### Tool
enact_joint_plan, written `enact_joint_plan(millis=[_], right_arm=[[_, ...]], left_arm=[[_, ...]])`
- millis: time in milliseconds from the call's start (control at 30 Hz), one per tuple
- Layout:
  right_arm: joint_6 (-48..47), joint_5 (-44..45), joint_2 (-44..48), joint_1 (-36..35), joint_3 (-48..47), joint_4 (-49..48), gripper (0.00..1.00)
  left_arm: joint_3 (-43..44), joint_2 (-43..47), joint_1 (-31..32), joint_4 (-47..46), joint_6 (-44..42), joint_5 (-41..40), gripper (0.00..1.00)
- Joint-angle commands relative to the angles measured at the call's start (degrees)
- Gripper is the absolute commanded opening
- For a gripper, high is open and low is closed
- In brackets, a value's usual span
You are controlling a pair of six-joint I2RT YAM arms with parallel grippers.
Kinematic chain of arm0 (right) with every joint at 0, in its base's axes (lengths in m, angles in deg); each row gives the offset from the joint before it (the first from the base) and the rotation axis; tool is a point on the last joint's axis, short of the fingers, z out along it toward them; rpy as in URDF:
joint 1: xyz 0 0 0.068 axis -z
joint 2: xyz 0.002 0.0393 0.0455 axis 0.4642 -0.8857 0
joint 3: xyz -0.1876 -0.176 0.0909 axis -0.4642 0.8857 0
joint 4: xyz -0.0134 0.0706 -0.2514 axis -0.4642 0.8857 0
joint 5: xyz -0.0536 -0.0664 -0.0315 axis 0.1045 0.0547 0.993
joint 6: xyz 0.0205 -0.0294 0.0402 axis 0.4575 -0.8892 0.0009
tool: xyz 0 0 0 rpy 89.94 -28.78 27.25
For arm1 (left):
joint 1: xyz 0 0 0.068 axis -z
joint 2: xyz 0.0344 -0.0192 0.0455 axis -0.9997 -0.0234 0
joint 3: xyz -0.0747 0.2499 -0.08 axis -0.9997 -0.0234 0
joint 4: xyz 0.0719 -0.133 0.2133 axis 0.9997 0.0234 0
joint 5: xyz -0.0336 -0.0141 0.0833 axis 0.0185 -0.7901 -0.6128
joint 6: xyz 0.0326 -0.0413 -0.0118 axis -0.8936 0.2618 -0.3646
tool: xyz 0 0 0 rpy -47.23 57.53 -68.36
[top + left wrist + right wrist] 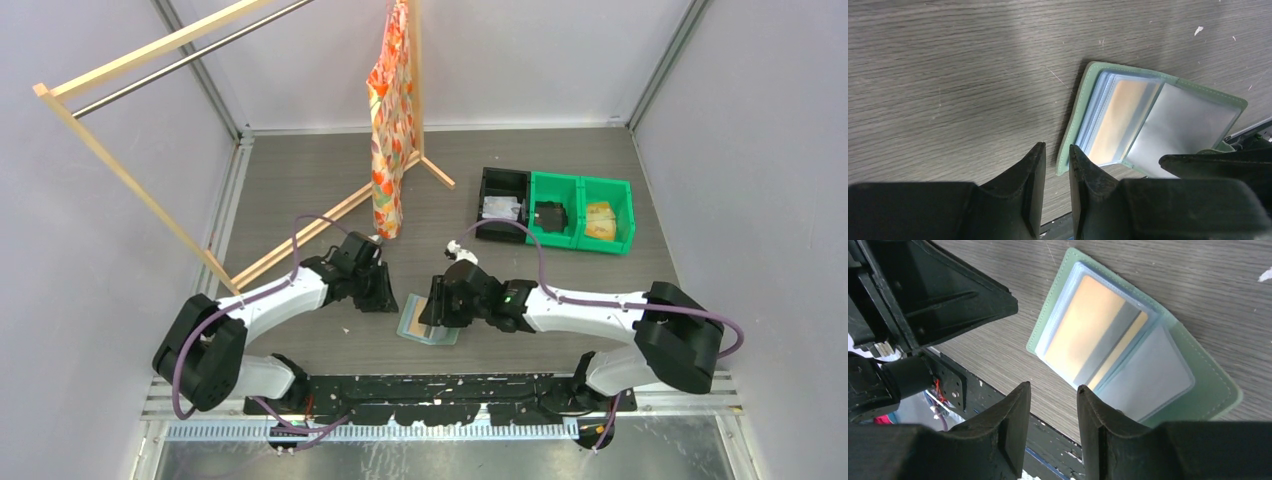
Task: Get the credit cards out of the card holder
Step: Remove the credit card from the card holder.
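Sage-green fabric forms the cover of the card holder (430, 322), which lies spread open and flat on the grey wood-grain worktop (560, 180) close to its near edge, between the two arms. Inside it is a stack of pale blue-grey clear sleeves (1153, 375). The top sleeve on one side shows an orange-gold card (1093, 330) with a grey stripe along its length, and the sleeve beside it looks blank and shiny.

The left hand (378, 290) sits just beside the holder's left edge. In its own wrist view its fingertips (1034, 155) point down at the bare worktop right by the cover's stitched rim. Its fingers are only a narrow slit apart and nothing is between them. Whether one tip brushes the rim cannot be told.

The right hand (438, 305) hangs over the holder's right part. In its wrist view the open sleeves lie directly ahead of its fingertips (1088, 400). These fingers stand a little wider apart than the left pair and grip nothing. The pictures do not settle whether they touch the holder.
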Motion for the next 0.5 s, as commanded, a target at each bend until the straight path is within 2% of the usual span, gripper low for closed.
enact_joint_plan(millis=[0, 267, 467], right_arm=[[2.08, 2.45, -0.69, -0.4, -2.35, -2.67, 0.44], [4.49, 6.72, -0.63, -0.39, 3.18, -1.3, 0.43], [7.4, 5.61, -3.9, 0.02, 7.94, -10.23, 0.43]], left_arm=[[-0.81, 0.51, -0.53, -2.05, -1.04, 0.94, 0.25], [-2.93, 0.18, -0.4, -7.42, 2.07, 6.86, 0.25], [-2.52, 0.0, 1.62, -9.11, 2.93, 7.21, 0.25]])
